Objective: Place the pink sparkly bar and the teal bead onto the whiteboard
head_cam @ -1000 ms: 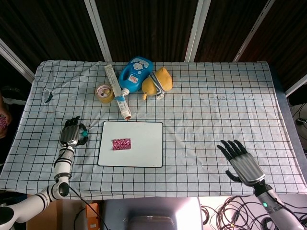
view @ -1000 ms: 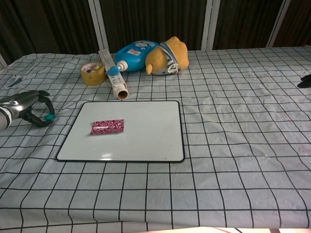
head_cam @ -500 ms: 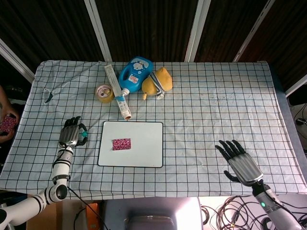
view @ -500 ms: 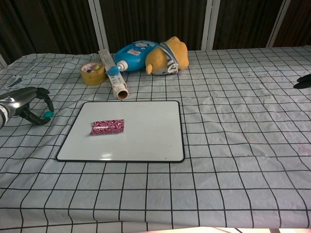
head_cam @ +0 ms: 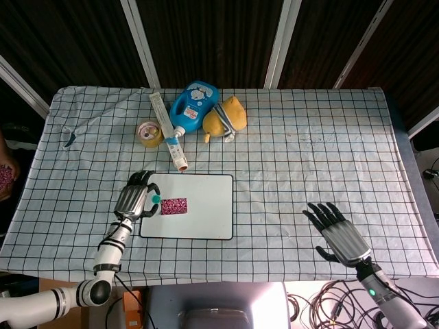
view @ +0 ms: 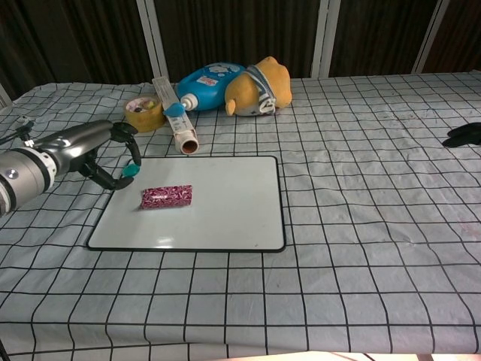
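Note:
The whiteboard (head_cam: 199,219) (view: 225,218) lies flat on the checked cloth, left of centre. On its left part rests the pink sparkly bar (head_cam: 173,205) (view: 166,196). My left hand (head_cam: 134,200) (view: 83,147) hangs over the board's left edge and pinches the small teal bead (head_cam: 156,199) (view: 131,171) between thumb and a finger, just left of the bar. My right hand (head_cam: 336,233) (view: 466,134) is open, fingers spread, far off at the table's front right.
At the back stand a yellow tape roll (head_cam: 149,133), a white tube with an open end (head_cam: 169,133), a blue bottle (head_cam: 193,107) and a yellow plush toy (head_cam: 225,118). Cables (head_cam: 329,301) hang below the front edge.
My left hand has carried the teal bead rightward from beside the board to over its left edge. My right hand drifted slightly left and toward the front edge.

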You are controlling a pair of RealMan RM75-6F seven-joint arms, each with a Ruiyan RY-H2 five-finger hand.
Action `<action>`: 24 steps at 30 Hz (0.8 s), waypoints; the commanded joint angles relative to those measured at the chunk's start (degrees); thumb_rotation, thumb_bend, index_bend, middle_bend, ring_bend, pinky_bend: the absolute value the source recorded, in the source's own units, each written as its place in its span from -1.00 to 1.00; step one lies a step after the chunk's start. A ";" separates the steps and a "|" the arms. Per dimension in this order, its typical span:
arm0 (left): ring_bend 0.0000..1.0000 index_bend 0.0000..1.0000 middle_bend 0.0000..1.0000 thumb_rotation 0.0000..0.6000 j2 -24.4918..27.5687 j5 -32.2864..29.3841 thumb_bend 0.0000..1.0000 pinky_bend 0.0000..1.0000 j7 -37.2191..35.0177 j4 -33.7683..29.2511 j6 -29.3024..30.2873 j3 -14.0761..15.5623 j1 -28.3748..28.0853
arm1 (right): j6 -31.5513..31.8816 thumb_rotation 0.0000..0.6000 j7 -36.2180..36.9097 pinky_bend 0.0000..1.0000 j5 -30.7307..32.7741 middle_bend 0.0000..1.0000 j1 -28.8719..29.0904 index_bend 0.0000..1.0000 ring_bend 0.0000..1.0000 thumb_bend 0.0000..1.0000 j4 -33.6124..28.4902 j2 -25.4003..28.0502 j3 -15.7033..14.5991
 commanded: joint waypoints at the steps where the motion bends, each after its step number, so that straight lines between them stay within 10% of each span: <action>1: -1.00 0.09 -0.85 1.00 -2.66 -1.88 -0.29 -1.00 3.22 -0.82 0.89 -0.39 -2.37 | -0.12 1.00 0.87 -0.94 -0.12 -1.00 0.10 -1.00 -1.00 -0.49 0.35 -0.03 -0.02; 24: -1.00 -0.09 -0.86 1.00 -7.08 -9.71 -0.29 -1.00 9.34 5.45 0.49 0.97 -5.80 | 0.35 1.00 3.88 -0.94 -1.25 -1.00 0.03 -1.00 -1.00 -0.49 1.04 0.87 -0.32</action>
